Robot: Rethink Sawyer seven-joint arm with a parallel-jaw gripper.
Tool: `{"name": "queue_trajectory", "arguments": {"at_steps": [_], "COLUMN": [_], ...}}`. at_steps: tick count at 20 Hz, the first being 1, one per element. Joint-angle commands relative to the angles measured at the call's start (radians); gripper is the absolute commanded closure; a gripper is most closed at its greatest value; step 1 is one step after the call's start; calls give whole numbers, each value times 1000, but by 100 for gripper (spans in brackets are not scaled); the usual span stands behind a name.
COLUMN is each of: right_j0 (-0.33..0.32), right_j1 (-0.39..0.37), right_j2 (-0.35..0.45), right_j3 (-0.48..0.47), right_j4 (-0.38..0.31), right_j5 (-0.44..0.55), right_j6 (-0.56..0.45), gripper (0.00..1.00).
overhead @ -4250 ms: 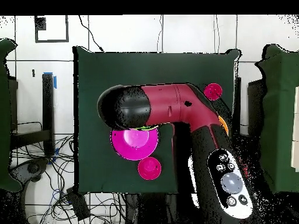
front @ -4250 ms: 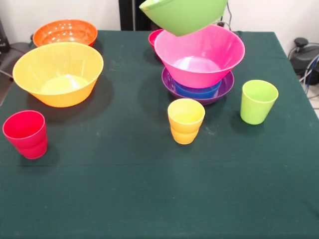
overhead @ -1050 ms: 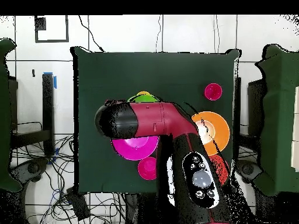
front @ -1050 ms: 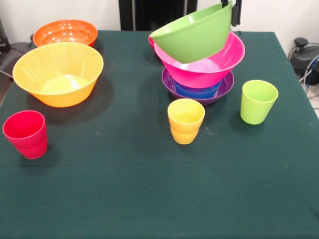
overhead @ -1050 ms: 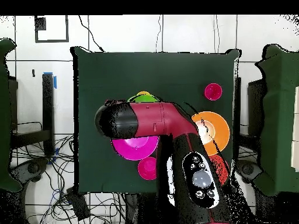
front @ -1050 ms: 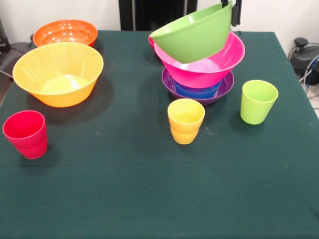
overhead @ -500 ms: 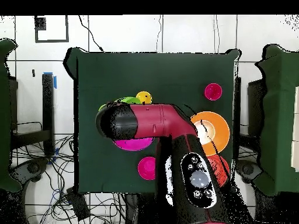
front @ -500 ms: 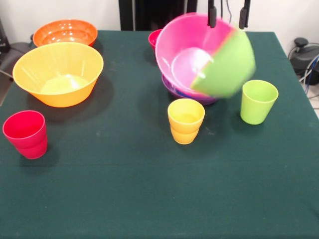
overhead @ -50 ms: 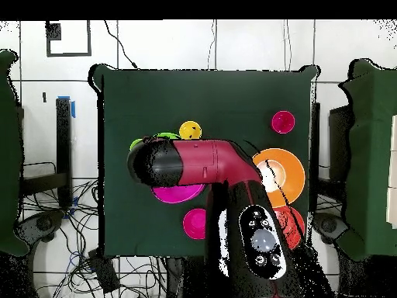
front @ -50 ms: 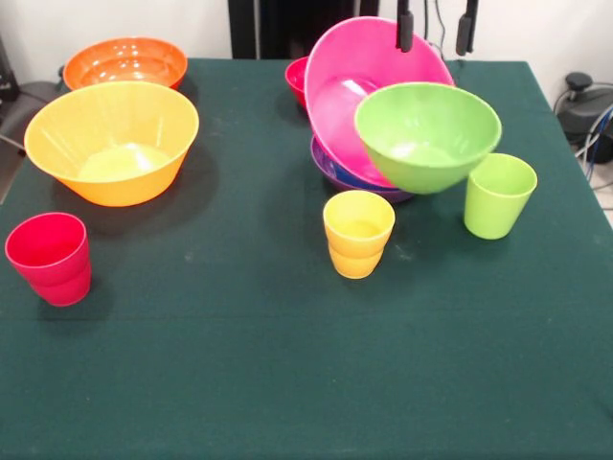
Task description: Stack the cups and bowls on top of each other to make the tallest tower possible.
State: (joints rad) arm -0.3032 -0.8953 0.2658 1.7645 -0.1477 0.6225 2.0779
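My gripper (front @ -50 ms: 436,29) hangs open at the top of the front view, with nothing between its fingers. Below it the large pink bowl (front @ -50 ms: 345,101) stands tipped on edge, its mouth facing the camera, leaning on the purple bowl (front @ -50 ms: 330,168). The lime green bowl (front @ -50 ms: 428,134) sits upright against the pink bowl's front, touching the green cup (front @ -50 ms: 499,195). The yellow cup (front @ -50 ms: 358,233) stands just in front of them. The red cup (front @ -50 ms: 49,257) stands far left. In the overhead view the arm (overhead @ -50 ms: 201,163) covers most of the pink bowl (overhead @ -50 ms: 177,194).
The light orange bowl (front @ -50 ms: 112,139) and the red-orange bowl (front @ -50 ms: 124,61) stand at the left. A small red bowl (front @ -50 ms: 297,75) peeks out behind the pink one. The near half of the green cloth (front @ -50 ms: 306,383) holds nothing.
The green bowl left my gripper and tipped onto the pink bowl's near rim. The pink bowl tipped up on edge. My gripper opened and moved lower. The green cup shifted slightly.
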Motion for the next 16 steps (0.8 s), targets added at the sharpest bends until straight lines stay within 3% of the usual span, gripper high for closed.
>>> {"name": "queue_trajectory", "arguments": {"at_steps": [1,16], "right_j0": [19,-3], "right_j1": [40,0], "right_j2": [-9,0], "right_j3": [68,90], "right_j4": [23,57], "right_j5": [-75,-40], "right_j6": [133,92], "gripper": [0,0]}}
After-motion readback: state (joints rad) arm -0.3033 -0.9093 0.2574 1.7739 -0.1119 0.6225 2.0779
